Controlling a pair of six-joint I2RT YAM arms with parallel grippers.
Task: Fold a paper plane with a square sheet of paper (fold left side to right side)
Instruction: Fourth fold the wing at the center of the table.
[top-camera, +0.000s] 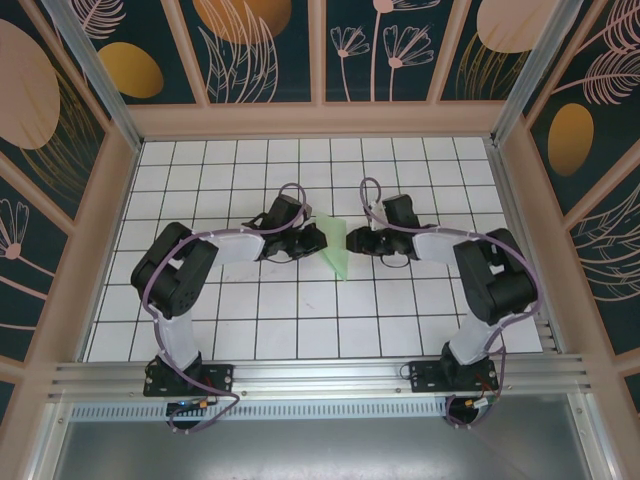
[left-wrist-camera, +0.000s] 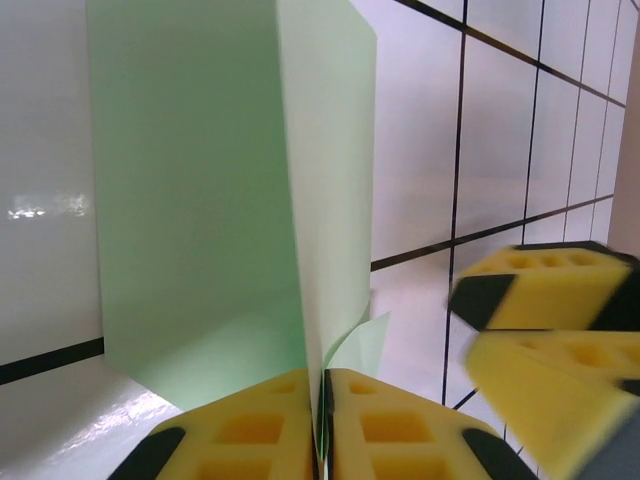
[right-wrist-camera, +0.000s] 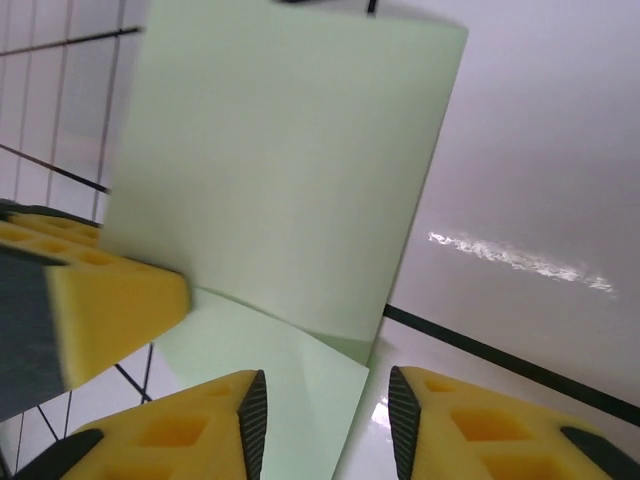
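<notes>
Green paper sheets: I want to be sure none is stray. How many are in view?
1. The square sheet of paper is between the left gripper, which pinches it, and the open right gripper. None seems hidden.

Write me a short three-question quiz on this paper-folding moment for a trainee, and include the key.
1. True or false: the left fingers are closed on the thin pale mint-green sheet of paper.
2. Pick one. The right fingers are: A) clamped tight on the sheet; B) apart, with a clear gap between them; C) pressed flat against the far wall.
3. Fill in the blank: in the top view the sheet sits ____ the two arms' fingers.
Key: 1 true; 2 B; 3 between.
</notes>
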